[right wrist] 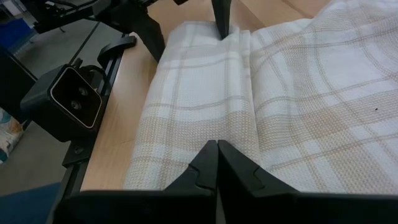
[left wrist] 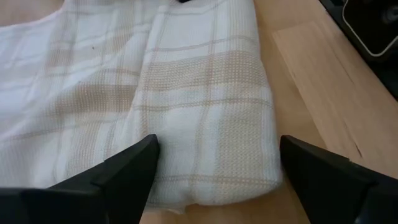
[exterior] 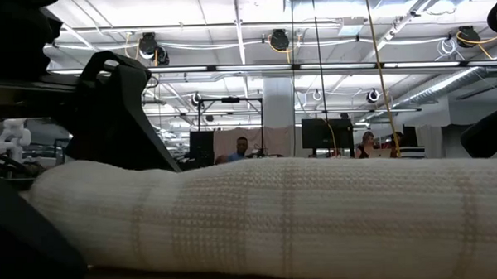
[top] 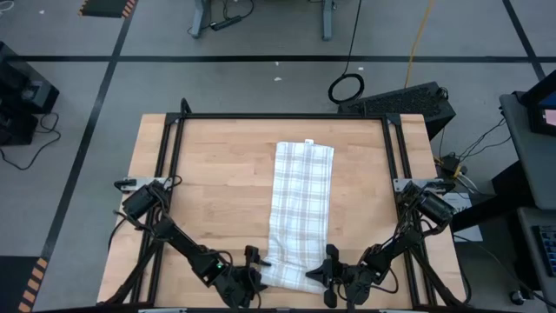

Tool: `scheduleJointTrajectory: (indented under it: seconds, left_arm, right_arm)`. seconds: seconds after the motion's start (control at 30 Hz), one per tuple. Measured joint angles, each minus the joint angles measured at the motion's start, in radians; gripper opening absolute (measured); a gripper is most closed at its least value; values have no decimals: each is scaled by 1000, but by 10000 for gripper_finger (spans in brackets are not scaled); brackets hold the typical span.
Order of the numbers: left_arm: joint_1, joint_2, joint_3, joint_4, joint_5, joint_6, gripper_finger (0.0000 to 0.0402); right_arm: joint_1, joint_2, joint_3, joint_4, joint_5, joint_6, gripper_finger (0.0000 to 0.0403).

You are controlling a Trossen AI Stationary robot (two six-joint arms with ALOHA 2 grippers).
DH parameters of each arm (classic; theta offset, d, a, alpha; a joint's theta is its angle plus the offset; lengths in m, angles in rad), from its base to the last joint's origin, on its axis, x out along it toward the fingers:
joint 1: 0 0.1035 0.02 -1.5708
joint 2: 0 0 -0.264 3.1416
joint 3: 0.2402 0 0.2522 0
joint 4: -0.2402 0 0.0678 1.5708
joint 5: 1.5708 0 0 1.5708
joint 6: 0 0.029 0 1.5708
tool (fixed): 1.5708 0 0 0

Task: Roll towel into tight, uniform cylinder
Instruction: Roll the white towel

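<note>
Left fingers (left wrist: pixel 214 165) wide apart astride towel (left wrist: pixel 186 93)

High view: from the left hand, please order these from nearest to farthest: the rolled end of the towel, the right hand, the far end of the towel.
1. The rolled end of the towel, at the near table edge, just beside the left hand.
2. The right hand, on the roll's other side.
3. The far end of the towel, flat toward the table's far edge.
</note>
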Motion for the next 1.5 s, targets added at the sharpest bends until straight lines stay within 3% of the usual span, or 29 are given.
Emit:
scheduleJointTrajectory:
  seconds: [0.2,0.4,0.53,0.8,1.17,1.37,1.5]
  left_arm:
    - [1,0,0,-4,3,-35,335]
    - [6,0,-1,-9,25,-75,286]
    - [6,0,-2,-9,24,-99,268]
    - [11,1,-2,-9,28,-126,265]
    - [12,2,-2,-9,23,-127,265]
    - [14,2,-2,-9,21,-128,265]
    - [15,3,-2,-9,9,-155,265]
  right_arm:
    - [0,-1,0,-1,-1,-1,2]
    - [6,-38,-1,-12,4,-51,5]
    - [19,-86,-1,-59,-3,-82,31]
    - [129,-241,-1,-269,3,-134,144]
    - [240,-147,0,-210,163,-177,360]
    - [200,-79,3,-100,159,-203,394]
    - [182,-61,43,-150,143,-244,395]
